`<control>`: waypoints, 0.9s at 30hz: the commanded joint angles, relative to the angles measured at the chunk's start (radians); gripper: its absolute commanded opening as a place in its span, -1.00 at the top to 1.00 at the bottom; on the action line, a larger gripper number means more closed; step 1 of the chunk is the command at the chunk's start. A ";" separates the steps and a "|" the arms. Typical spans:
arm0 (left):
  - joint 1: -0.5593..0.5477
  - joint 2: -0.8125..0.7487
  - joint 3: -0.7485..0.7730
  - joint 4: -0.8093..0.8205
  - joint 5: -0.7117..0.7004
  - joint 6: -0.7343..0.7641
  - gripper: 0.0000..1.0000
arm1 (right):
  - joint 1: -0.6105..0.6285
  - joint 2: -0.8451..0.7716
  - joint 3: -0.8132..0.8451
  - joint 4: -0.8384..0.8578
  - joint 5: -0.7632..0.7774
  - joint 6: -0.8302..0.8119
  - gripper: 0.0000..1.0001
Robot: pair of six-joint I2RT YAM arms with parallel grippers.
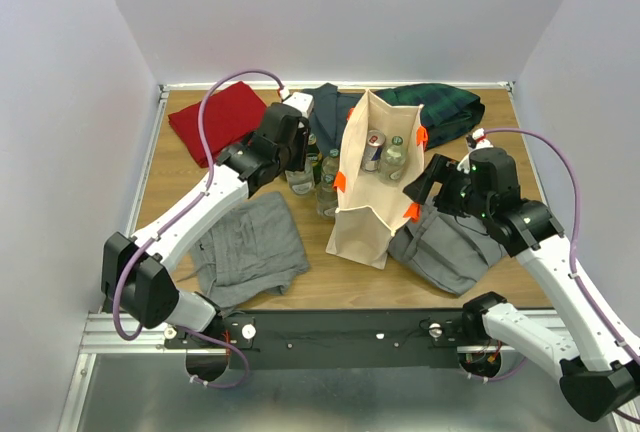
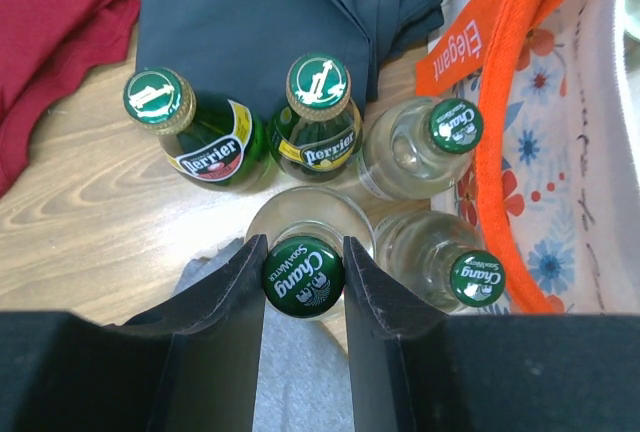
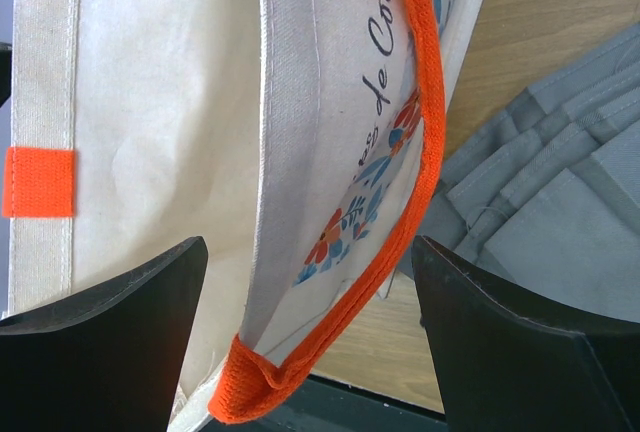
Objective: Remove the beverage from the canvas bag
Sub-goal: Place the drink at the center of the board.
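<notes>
The beige canvas bag (image 1: 362, 214) with orange handles (image 3: 425, 152) stands open mid-table. Inside it I see a can (image 1: 373, 149) and a clear bottle (image 1: 393, 157). My left gripper (image 1: 298, 166) is just left of the bag. In the left wrist view the gripper (image 2: 303, 252) is shut on the green cap of a clear Chang soda bottle (image 2: 303, 277). That bottle stands among two Perrier bottles (image 2: 200, 142) and two more Chang bottles (image 2: 430, 142). My right gripper (image 3: 308, 252) is open, with its jaws on either side of the bag's right rim and handle. It also shows in the top view (image 1: 418, 184).
Grey folded clothes (image 1: 450, 247) lie at the front left (image 1: 250, 247) and under the right arm. A red cloth (image 1: 218, 117), a dark blue garment (image 1: 325, 102) and a green tartan cloth (image 1: 445, 107) lie at the back. White walls enclose the table.
</notes>
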 commanded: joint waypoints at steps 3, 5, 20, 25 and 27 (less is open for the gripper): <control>0.002 -0.027 -0.001 0.164 0.013 -0.018 1.00 | 0.004 0.008 -0.004 -0.001 0.015 0.006 -0.83; 0.003 -0.021 -0.011 0.179 0.016 -0.018 1.00 | 0.004 0.008 -0.004 -0.003 0.015 0.006 -0.83; 0.002 0.016 -0.050 0.237 0.033 -0.029 1.00 | 0.003 0.005 -0.009 -0.007 0.024 0.008 -0.83; 0.002 0.028 -0.054 0.245 0.030 -0.032 1.00 | 0.004 0.010 -0.009 -0.007 0.025 0.008 -0.83; 0.002 0.032 -0.062 0.257 0.029 -0.032 1.00 | 0.003 0.008 -0.010 -0.004 0.024 0.009 -0.83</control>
